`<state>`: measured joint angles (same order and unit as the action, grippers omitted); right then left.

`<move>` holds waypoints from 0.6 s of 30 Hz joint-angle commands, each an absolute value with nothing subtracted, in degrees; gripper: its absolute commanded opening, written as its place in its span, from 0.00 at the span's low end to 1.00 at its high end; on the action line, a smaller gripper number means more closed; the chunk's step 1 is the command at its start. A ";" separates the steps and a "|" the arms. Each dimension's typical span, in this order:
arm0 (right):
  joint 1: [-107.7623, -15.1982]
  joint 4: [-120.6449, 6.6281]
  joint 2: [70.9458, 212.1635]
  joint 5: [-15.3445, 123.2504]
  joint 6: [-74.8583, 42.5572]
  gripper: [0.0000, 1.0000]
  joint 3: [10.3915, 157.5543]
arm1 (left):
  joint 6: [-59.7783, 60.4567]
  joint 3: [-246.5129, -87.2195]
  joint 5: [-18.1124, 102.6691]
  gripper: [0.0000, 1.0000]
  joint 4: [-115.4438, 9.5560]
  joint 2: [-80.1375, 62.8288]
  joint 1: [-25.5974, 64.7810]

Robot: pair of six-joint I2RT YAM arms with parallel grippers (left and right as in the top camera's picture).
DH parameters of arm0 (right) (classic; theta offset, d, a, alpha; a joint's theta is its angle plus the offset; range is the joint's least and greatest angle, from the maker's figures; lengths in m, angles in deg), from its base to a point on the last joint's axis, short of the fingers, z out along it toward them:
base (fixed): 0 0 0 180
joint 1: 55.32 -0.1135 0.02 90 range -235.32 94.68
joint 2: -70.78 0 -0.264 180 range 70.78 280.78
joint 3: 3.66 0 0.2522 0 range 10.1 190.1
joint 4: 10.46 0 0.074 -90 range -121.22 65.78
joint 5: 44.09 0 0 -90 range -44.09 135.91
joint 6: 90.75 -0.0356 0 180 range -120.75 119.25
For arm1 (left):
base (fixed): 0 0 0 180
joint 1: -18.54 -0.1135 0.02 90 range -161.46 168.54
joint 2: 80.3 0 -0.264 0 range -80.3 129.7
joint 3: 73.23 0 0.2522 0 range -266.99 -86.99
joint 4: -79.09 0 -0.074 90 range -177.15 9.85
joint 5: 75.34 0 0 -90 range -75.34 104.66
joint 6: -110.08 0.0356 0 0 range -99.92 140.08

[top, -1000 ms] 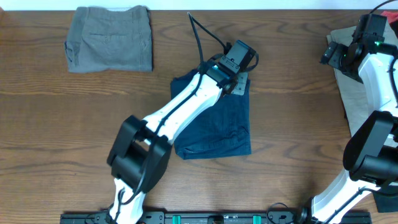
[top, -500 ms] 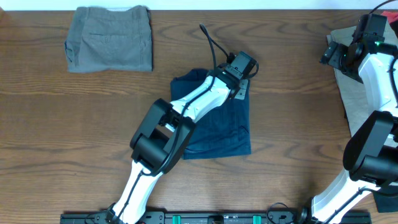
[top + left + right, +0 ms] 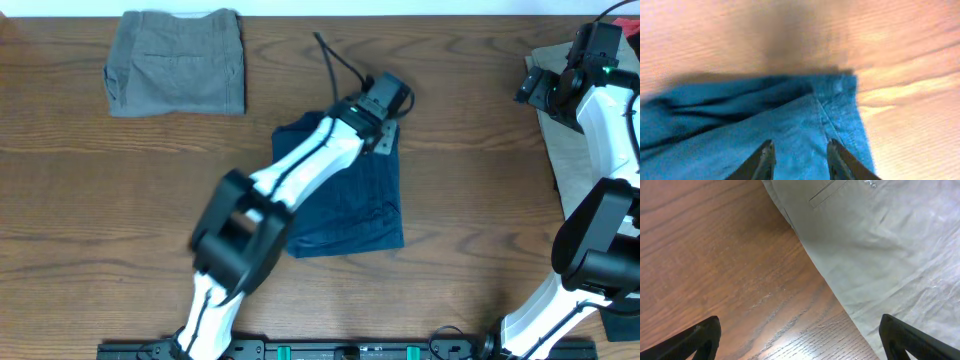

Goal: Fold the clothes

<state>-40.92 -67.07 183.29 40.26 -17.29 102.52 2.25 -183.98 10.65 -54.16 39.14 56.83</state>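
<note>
- Beneath the left gripper [image 3: 800, 150], whose fingers are apart and empty, lies the navy pair [image 3: 765, 125], roughly folded but wrinkled.
- Well off to its left, the grey pair [image 3: 178, 62] sits neatly folded: done.
- Under the right gripper [image 3: 800, 342], spread wide, the beige pair [image 3: 880, 245] looks unfolded and is probably next.

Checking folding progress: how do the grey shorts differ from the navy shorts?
The grey shorts are a tidy folded rectangle at the far-left corner; the navy shorts lie central, wrinkled. No arm is near the grey pair; the open left gripper is over the navy pair. Both lie on the table.
</note>
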 commanded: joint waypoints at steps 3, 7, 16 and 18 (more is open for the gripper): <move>-40.75 -67.16 183.51 39.91 -17.44 0.99 103.11 | 3.24 -184.48 6.24 0.35 -43.03 26.96 53.33; -40.75 -67.16 183.51 39.91 -17.44 0.99 103.11 | 2.23 -183.98 6.45 0.34 -34.42 26.74 49.24; -40.75 -67.16 183.51 39.91 -17.44 0.99 103.11 | 2.21 -177.20 13.21 0.24 -39.53 33.39 42.49; -40.75 -67.16 183.51 39.91 -17.44 0.99 103.11 | 2.23 -176.11 13.60 0.23 -41.68 35.84 41.55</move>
